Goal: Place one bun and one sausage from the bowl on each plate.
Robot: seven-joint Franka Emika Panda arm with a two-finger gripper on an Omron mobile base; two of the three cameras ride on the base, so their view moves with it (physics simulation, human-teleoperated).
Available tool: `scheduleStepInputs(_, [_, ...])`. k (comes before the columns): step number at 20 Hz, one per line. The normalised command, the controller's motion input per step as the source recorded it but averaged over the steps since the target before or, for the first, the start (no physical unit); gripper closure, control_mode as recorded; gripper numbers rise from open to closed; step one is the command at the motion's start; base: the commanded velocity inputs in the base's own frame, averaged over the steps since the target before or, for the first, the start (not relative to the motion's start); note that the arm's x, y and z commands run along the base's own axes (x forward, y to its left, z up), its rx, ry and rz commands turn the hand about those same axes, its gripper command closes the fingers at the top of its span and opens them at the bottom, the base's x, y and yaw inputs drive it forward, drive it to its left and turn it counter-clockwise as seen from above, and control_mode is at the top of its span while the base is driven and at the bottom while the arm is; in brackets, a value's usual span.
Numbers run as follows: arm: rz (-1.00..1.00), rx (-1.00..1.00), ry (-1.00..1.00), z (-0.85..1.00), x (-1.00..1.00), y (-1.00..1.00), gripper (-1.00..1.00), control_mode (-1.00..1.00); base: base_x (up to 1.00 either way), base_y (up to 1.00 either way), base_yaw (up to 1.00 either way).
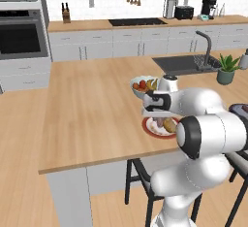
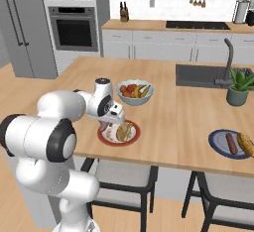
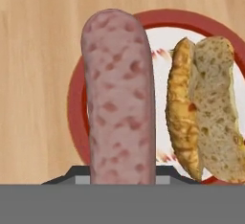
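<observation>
1. Claw (image 2: pixel 110 126) nearly shut, pinching the sausage (image 3: pixel 119 98) by one end, above the red-rimmed plate (image 3: pixel 76 98).
2. Bun (image 3: pixel 206 108) lies on the plate at sausage's 3 o'clock.
3. Sausage looks firm, light, probably slick; a mid-length grip seems safer.

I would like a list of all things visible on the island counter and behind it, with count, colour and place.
sausage: one, pink, held above red-rimmed plate
bun: one, golden, on that plate
blue plate: one, right counter edge, with second sausage and second bun
fruit bowl: one, pale, behind red-rimmed plate
plant: one, green, beside sink
stools: two, dark-legged, under counter
oven: one, back wall
gripper: one, shut on sausage
</observation>
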Motion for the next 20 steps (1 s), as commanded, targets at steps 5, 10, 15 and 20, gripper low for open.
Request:
scheduleStepInputs(5, [0.0, 0.0, 0.02, -0.28, 0.21, 0.0, 1.0, -1.0, 0.0, 0.0, 0.0])
scheduleStepInputs(10, [0.0, 0.0, 0.0, -0.29, 0.28, -0.01, 1.0, -1.0, 0.0, 0.0, 0.0])
scheduleStepInputs(15, [0.0, 0.0, 0.0, -0.3, 0.36, -0.06, 1.0, -1.0, 0.0, 0.0, 0.0])
scheduleStepInputs(20, [0.0, 0.0, 0.0, -0.2, 0.25, -0.01, -1.0, -1.0, 0.0, 0.0, 0.0])
